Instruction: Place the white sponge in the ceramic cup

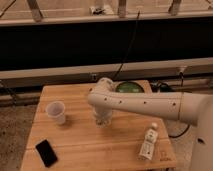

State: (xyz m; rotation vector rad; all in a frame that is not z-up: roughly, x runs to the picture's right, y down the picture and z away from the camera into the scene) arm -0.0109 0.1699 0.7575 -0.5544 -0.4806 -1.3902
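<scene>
Sponge hidden from me; gripper (102, 119) is above the table (75, 145), right of the cup (56, 111)

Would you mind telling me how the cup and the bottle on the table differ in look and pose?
The ceramic cup stands upright near the table's left side; the white bottle lies on its side near the front right corner. The cup is plain, open-topped and tapered; the bottle is slim, capped and labelled. Both are whitish and rest on the wooden table. The hand is low over the table's middle, between them.
</scene>
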